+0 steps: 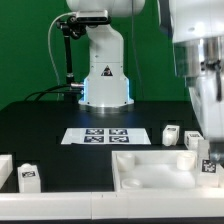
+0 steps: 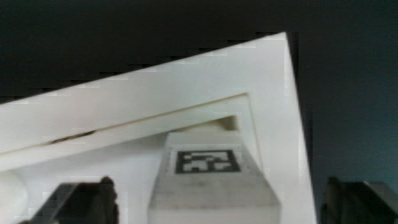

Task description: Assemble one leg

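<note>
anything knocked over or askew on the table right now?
Nothing stands out. The tray-like part lies flat at the front, loose legs lie on their sides around it, and the marker board lies flat. The gripper straddles a tagged leg at the tray's corner; contact unclear.
</note>
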Available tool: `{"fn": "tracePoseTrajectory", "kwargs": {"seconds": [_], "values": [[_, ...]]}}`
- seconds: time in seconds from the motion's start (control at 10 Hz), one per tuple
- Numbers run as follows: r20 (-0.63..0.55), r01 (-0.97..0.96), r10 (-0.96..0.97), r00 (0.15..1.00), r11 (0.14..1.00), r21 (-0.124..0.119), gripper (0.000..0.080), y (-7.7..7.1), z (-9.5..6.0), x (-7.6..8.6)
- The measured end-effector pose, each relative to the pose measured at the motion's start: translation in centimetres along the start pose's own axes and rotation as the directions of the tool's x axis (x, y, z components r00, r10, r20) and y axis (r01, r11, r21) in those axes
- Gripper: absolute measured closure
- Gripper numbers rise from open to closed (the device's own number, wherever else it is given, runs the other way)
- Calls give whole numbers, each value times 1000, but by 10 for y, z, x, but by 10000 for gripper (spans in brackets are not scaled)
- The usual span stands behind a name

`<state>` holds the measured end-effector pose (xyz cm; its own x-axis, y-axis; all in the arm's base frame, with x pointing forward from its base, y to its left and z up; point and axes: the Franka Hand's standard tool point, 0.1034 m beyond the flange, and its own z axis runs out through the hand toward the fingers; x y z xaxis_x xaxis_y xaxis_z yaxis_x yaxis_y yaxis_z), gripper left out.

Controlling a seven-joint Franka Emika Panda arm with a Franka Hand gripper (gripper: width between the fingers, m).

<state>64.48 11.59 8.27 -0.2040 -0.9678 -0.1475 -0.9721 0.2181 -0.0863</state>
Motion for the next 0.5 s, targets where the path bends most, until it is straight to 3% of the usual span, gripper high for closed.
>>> {"fn": "tracePoseTrajectory", "kwargs": {"seconds": [0.1,0.2,0.5], "values": [[15,37,-37,999,999,18,168,-3,-19,-4],[23,40,-41,999,999,35,155,-3,-30,-4],[21,42,-42,999,999,31,151,-2,-27,-4]]}}
